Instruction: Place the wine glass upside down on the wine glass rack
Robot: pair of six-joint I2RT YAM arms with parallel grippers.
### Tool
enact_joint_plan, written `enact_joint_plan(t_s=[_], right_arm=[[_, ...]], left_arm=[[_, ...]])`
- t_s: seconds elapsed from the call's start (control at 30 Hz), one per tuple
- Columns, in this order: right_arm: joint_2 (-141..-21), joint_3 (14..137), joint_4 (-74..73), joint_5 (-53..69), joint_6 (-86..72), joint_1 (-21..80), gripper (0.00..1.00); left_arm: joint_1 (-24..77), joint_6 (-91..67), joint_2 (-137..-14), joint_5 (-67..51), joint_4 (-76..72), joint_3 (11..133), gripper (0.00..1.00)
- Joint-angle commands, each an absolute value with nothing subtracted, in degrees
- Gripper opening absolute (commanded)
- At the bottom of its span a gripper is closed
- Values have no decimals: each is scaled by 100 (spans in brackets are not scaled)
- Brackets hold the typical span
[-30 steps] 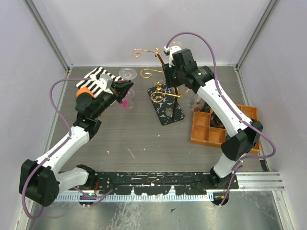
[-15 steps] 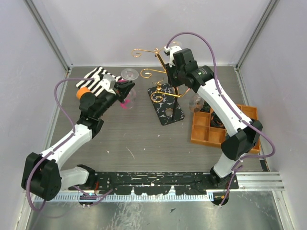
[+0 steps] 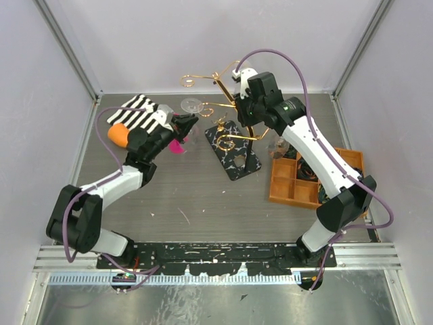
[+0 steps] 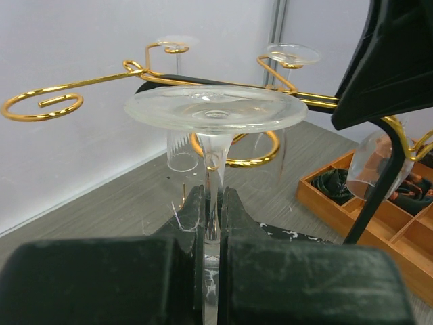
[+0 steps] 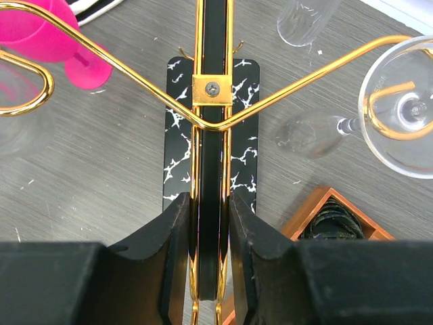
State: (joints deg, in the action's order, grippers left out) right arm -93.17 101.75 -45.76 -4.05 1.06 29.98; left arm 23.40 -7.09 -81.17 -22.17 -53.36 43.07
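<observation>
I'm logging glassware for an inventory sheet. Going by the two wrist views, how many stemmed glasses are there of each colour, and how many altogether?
Clear wine glasses: 4
Pink glass: 1
Total: 5

orange tray [image 3: 283,181] | dark contents (cloths, perhaps) | pink cup [image 5: 40,30] near striped cloth [image 3: 139,112]
</observation>
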Motion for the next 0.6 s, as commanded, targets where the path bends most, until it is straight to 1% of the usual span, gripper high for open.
enact_joint_plan(t_s=[0.0, 0.57], right_arm=[[-8728, 10218, -4612, -316, 327, 2980, 0], [-8657, 10145, -4623, -349, 375, 2971, 0]], left_arm=[[2330, -868, -8399, -2294, -6396, 4673, 0], [2331, -1002, -9373, -1956, -6941, 5190, 0]])
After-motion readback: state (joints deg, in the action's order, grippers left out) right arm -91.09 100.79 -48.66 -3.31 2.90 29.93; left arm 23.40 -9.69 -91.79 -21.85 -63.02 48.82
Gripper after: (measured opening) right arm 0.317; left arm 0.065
